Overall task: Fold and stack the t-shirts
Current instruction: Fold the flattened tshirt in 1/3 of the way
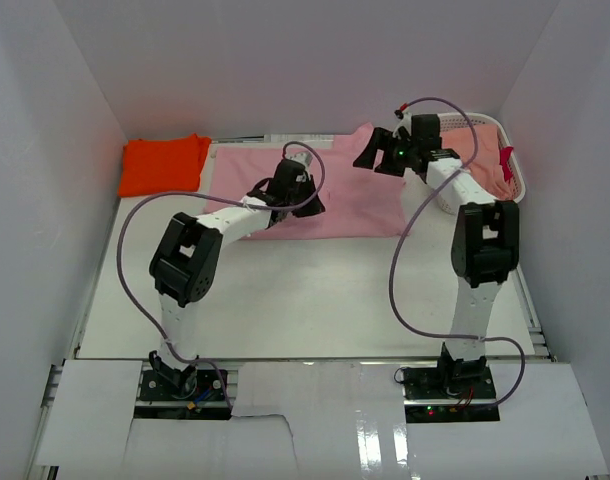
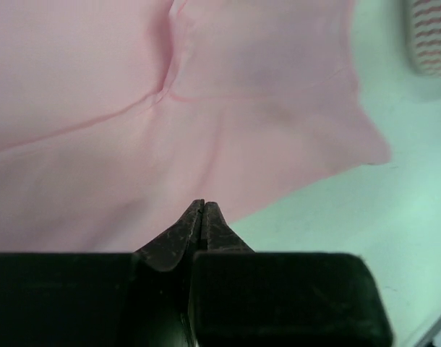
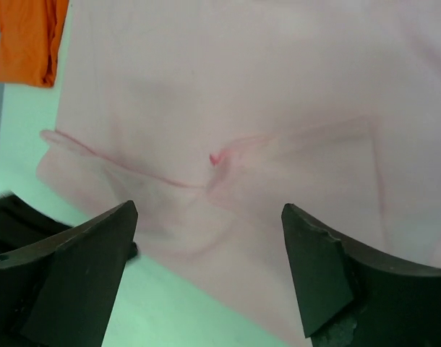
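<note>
We see the light pink cloth t-shirt [image 1: 350,200] spread on the white counter [image 1: 315,300], the bright orange cloth t-shirt [image 1: 163,165] just left of it; left pincer [image 2: 203,204] together, right pincer [image 3: 208,210] apart

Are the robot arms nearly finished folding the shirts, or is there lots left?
Lots left. Done: the orange t-shirt lies folded at the far left. Under way: the pink t-shirt, spread wide, with the right tool open above it and the left tool shut at its near edge. Left: folding the pink one and the clothes in the basket, then stacking them.
</note>
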### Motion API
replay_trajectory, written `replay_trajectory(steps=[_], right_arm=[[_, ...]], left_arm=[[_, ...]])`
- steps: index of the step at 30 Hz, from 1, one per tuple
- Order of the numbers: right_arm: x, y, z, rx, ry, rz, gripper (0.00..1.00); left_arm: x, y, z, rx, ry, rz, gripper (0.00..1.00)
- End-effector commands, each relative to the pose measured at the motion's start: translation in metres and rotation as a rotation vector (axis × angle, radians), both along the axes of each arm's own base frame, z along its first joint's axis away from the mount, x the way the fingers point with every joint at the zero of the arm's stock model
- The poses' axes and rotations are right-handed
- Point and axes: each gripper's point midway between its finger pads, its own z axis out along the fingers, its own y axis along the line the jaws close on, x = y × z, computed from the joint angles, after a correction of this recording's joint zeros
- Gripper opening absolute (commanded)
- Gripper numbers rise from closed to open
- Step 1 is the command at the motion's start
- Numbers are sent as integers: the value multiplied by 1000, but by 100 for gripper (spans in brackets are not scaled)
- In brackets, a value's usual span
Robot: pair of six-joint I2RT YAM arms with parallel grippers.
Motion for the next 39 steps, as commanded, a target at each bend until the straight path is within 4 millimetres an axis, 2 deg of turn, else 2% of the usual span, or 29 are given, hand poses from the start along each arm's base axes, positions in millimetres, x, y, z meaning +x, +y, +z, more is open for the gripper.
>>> replay_trajectory(steps=[1, 2, 3, 4, 5, 6, 7, 8, 9, 10, 11, 12, 13, 14, 15, 16, 17, 19, 24, 27, 29, 30, 32, 38, 39], right_arm=[[-21, -24, 47, -13, -103, -26, 90], [-31, -31, 42, -18, -72, -37, 92], [-40, -35, 48, -23, -66, -46, 93], [-53, -41, 33, -38, -14, -59, 94], [-61, -48, 26, -40, 22, -81, 95], [-70, -52, 28, -33, 31, -87, 98], [-87, -55, 8, -29, 93, -90, 99], [-95, -58, 2, -21, 119, -97, 96], [-103, -58, 3, -10, 127, -96, 95], [-110, -58, -2, -8, 153, -98, 94], [-121, -58, -14, -8, 193, -99, 94], [-126, -60, -16, -8, 203, -105, 94], [-130, -64, -22, -10, 219, -119, 94], [-140, -68, -31, -11, 248, -129, 95], [-144, -70, -33, -8, 258, -135, 97], [-146, -76, -35, -6, 261, -148, 98], [-148, -80, -37, -13, 264, -162, 99], [-154, -87, -38, -24, 261, -183, 99], [-166, -99, -37, -36, 254, -218, 99], [-166, -104, -46, -43, 269, -237, 99], [-164, -104, -53, -38, 291, -245, 100], [-159, -103, -53, -30, 279, -248, 90], [-156, -103, -59, -25, 295, -255, 84], [-155, -108, -79, -54, 328, -285, 84], [-152, -120, -81, -50, 337, -322, 84]], left_arm=[[18, 13, 127, -136, -166, 29, 13], [19, 21, 133, -151, -164, 34, 15], [18, 28, 140, -160, -169, 41, 15], [15, 37, 155, -177, -180, 58, 16], [14, 46, 159, -179, -181, 79, 17], [13, 66, 146, -163, -151, 116, 19], [9, 80, 155, -164, -162, 142, 20], [8, 96, 151, -153, -150, 180, 24], [6, 128, 124, -111, -96, 260, 27], [1, 145, 128, -118, -104, 298, 30], [-2, 162, 117, -111, -87, 335, 33], [1, 191, 110, -117, -81, 397, 33], [-12, 207, 82, -106, -23, 429, 33], [-12, 231, 82, -126, -34, 478, 33], [-16, 243, 73, -127, -20, 507, 33], [-27, 252, 53, -115, 17, 528, 33], [-29, 263, 53, -120, 6, 556, 33], [-40, 272, 34, -98, 35, 595, 33], [-51, 280, 19, -87, 48, 645, 33], [-55, 282, 7, -75, 73, 661, 33], [-55, 283, 3, -75, 80, 667, 33], [-55, 283, 0, -76, 84, 669, 33], [-55, 284, 0, -80, 81, 680, 33], [-53, 297, -4, -59, 79, 737, 33], [-57, 298, -8, -58, 94, 742, 33]])
